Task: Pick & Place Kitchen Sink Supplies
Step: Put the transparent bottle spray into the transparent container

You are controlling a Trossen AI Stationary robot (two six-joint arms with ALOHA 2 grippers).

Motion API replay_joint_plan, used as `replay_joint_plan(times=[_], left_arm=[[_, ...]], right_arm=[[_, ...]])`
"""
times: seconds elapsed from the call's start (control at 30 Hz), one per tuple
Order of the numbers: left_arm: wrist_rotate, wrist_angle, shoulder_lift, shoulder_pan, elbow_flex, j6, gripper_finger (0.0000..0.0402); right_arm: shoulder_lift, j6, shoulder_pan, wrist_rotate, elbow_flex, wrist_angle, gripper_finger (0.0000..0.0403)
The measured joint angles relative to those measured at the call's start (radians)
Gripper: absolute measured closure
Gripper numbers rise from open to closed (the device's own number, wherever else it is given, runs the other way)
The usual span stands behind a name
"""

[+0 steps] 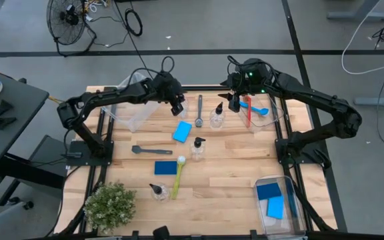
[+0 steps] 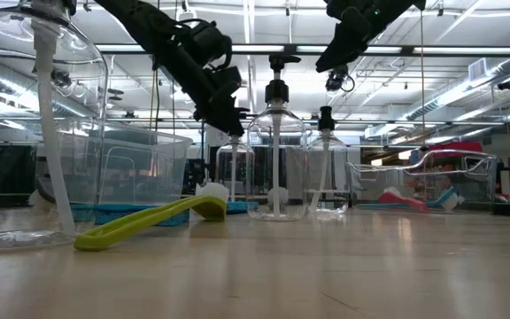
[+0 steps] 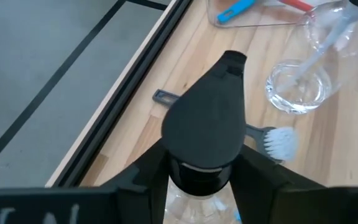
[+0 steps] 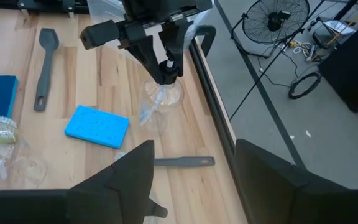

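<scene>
Two dark arms reach over a pale wooden counter scattered with sink supplies; the left tool is clamped on the black top of a small clear bottle near the counter's far edge, its fingers pressed against the neck on both sides; the bottle is round-bodied and see-through, with a black pump cap; the right tool hovers near the far edge, jaws apart and holding nothing, just beside a second clear bottle; a grey brush lies between the two tools; a flat blue sponge rests just in front of it, tilted; a third bottle stands near the middle; a dark grey spatula lies to its left; another blue sponge sits beside a yellow-green brush with a white head; a fourth bottle stands close to a bushy green plant; a clear bin by the right arm holds a blue brush and a red brush; a second bin at the near right holds blue sponges; a third bin lies under the left arm.
</scene>
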Motion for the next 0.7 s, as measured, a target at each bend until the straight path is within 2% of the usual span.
replay_joint_plan(times=[0.17, 0.3, 0.7], left_arm=[[-0.006, -0.019, -0.007, -0.007, 0.012, -0.004, 0.0262], [-0.038, -0.055, -0.022, -0.012, 0.09, 0.021, 0.0262], [-0.253, -0.378, -0.04, 0.01, 0.551, 0.208, 0.0262]], right_arm=[[0.0, 0.0, 0.0, 0.0, 0.0, 0.001, 0.0176], [0.0, 0.0, 0.0, 0.0, 0.0, 0.002, 0.0176], [0.0, 0.008, 0.001, -0.003, 0.0, 0.003, 0.0176]])
